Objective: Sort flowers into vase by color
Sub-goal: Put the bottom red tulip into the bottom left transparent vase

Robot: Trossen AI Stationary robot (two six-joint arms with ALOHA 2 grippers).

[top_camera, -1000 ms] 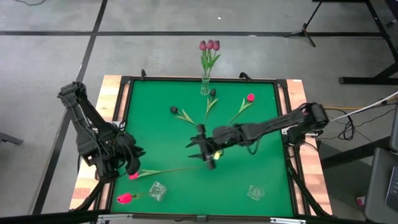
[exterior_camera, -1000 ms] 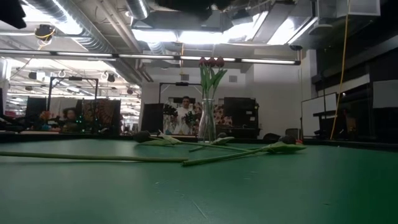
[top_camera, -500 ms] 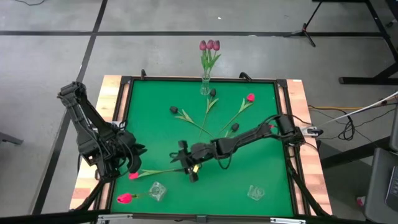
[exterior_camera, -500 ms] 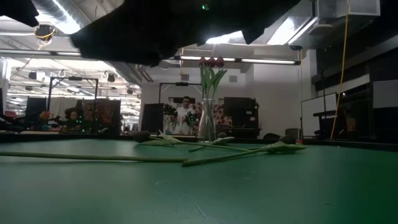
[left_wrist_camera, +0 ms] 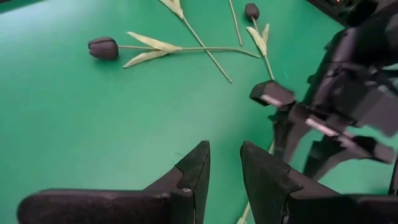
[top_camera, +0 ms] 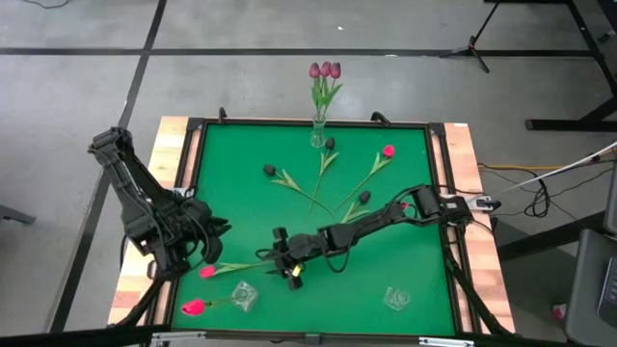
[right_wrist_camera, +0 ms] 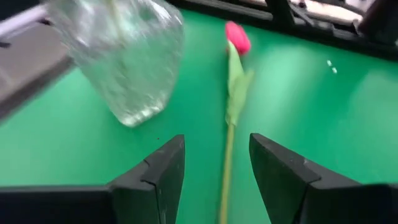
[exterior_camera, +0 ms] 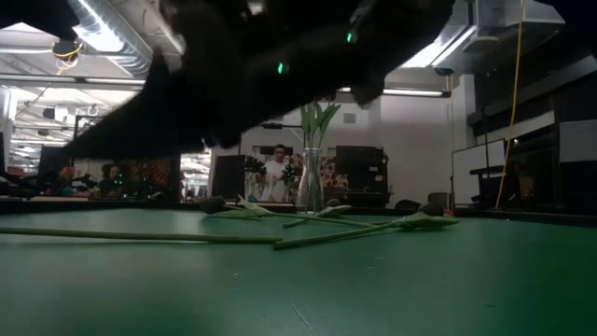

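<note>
High view showed my right end effector (top_camera: pixel 285 262) stretched far across the green counter (top_camera: pixel 413 156), low over the stem of a pink-red tulip (top_camera: pixel 207 272) that lay near the counter's left front. My right wrist view looked straight down that stem (right_wrist_camera: pixel 226 155) to its head: my two fingers (right_wrist_camera: pixel 163 171) stood apart on either side of it, with clear gaps and nothing gripped between them. A glass vase (right_wrist_camera: pixel 127 59) holding one tulip stood just beside the stem there.

My left end effector (top_camera: pixel 205 253) waited at the left edge of the counter, near that tulip's head. In my left wrist view its fingers (left_wrist_camera: pixel 194 168) stood slightly apart with only bare green between them, holding nothing.

A second pink-red tulip (top_camera: pixel 194 306) stood at the front left corner, its stem inside that vase (top_camera: pixel 243 295). An empty glass vase (top_camera: pixel 395 298) stood at the front right. Three near-black tulips (top_camera: pixel 271 171) and one more pink-red tulip (top_camera: pixel 388 151) lay fanned out across the middle and far part of the counter. At the far edge, a narrow vase (top_camera: pixel 317 135) held three mauve-purple tulips (top_camera: pixel 325 70) upright.
</note>
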